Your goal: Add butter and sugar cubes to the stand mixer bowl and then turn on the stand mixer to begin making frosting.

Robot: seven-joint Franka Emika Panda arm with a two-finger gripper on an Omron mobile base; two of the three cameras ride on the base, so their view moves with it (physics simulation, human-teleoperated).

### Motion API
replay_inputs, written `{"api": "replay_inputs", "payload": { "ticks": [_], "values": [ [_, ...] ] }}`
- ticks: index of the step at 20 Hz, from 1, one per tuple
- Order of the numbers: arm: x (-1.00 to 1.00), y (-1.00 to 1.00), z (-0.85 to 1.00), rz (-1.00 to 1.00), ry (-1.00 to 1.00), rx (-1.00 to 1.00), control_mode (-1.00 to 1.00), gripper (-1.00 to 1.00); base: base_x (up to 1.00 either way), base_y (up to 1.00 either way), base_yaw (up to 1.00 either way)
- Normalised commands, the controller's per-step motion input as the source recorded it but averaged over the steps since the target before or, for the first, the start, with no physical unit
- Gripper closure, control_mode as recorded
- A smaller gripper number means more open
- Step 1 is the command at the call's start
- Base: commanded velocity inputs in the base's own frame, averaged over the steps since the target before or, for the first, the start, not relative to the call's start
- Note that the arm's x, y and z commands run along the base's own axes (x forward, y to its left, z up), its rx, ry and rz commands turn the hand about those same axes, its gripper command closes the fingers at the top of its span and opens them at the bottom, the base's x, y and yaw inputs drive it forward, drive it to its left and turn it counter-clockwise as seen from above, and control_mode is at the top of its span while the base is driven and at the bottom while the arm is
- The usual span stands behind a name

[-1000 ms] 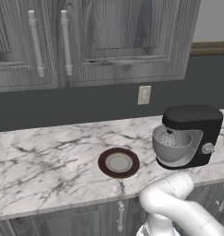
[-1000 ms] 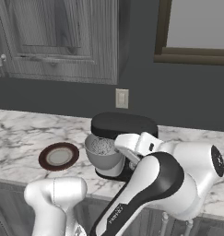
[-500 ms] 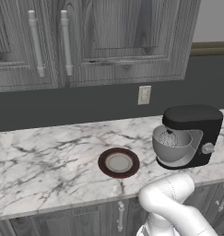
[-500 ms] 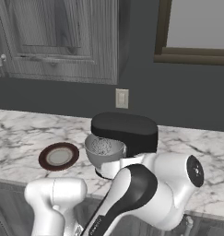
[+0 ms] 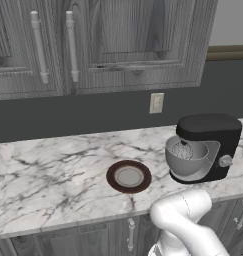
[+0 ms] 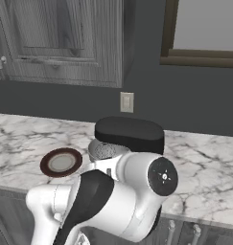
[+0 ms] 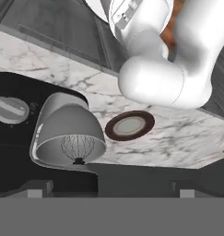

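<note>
Toward the right end of the marble worktop (image 5: 53, 175) stands the stand mixer (image 5: 210, 145), its stand mixer bowl (image 5: 185, 159) under the whisk (image 7: 77, 147), near the front edge. Left of it lies a brown plate (image 5: 128, 176). Gripper (image 7: 111, 189) hangs upside-down beside the mixer, jaws wide apart, holding nothing

The marble counter (image 5: 53, 175) carries the stand mixer (image 5: 209, 147) and, just beside it, a brown plate (image 5: 128, 176).

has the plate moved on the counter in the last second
No. In the left base view the plate sits at the same spot left of the mixer and below the wall outlet, same as before.
</note>
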Motion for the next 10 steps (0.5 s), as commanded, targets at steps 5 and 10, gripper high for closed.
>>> {"api": "replay_inputs", "payload": {
  "ticks": [5, 10],
  "values": [
    [0.0, 0.0, -0.24, 0.0, -0.11, -0.08, -1.0, -1.0, 0.0, 0.0, 0.0],
    [-0.05, 0.11, -0.64, -0.17, -0.04, 0.32, -1.0, -1.0, 0.0, 0.0, 0.0]
  ]
}}
